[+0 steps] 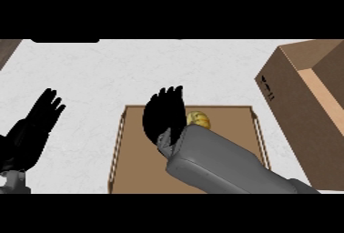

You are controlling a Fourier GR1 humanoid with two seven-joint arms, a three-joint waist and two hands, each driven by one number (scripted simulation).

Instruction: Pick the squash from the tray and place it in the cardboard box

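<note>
The right hand (163,116), fingers straight and holding nothing, hovers over the shallow brown tray (119,150) just beside the small yellow squash (200,119) (the brown cardboard box (304,86) stands at right).

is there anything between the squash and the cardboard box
Only the tray's right rim lies between the squash and the cardboard box; beyond it is bare counter. The right hand sits on the squash's left, not in that path.
</note>
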